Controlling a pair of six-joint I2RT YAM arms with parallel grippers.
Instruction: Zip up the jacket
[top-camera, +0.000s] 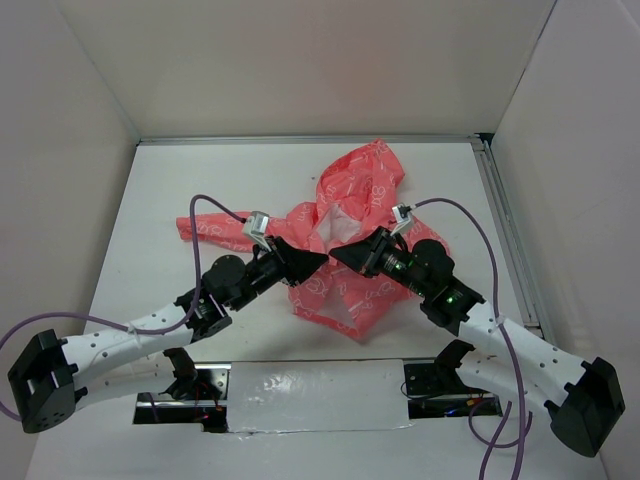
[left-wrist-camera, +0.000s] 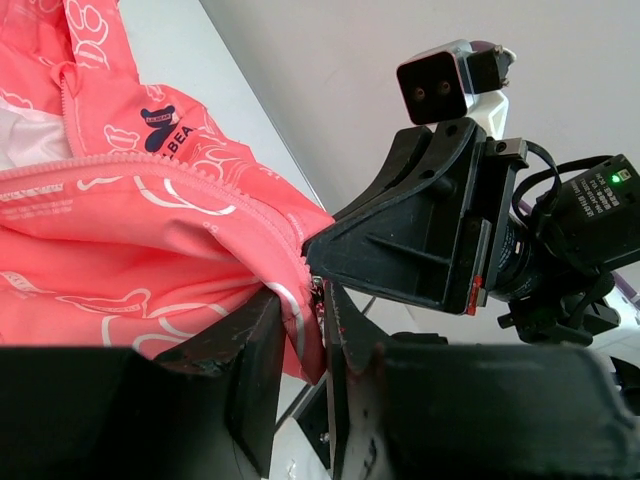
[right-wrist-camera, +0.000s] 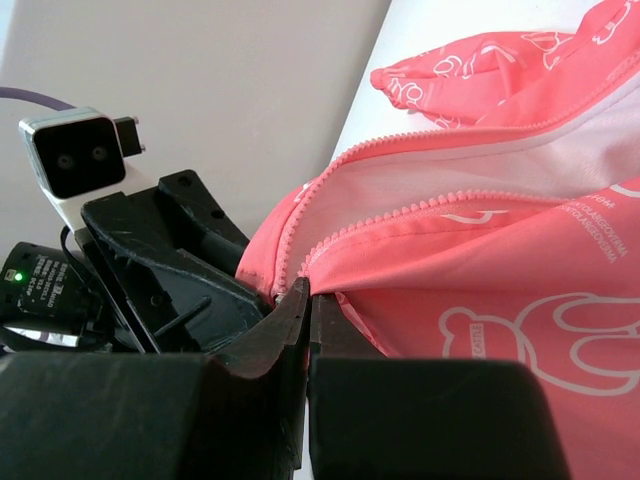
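Coral-pink thin fabric, white-lined: the jacket (top-camera: 345, 230) is lying crumpled in the middle of the table (top-camera: 180, 180), part open, with both my grippers meeting over its front. I am judging it light, limp and a little slippery; it is likely to bunch and drag rather than hold shape, so one side needs pinning while the other pulls. The best hold is looking like the stiffer zip (right-wrist-camera: 420, 205) edge near the bottom of the opening, not the loose panel. My right gripper (top-camera: 337, 254) is showing its fingers pressed together, seemingly nipping the fabric just where the two rows of teeth are converging. My left gripper (top-camera: 318, 258) is standing part-closed with the zip edge hanging between its fingers; I cannot tell whether it is actually clamping. The hood (top-camera: 365, 170) is pointing to the far edge, the hem toward my bases, so the long axis is running near to far, leaning right at the far end. One sleeve (top-camera: 205, 228) is trailing out left.
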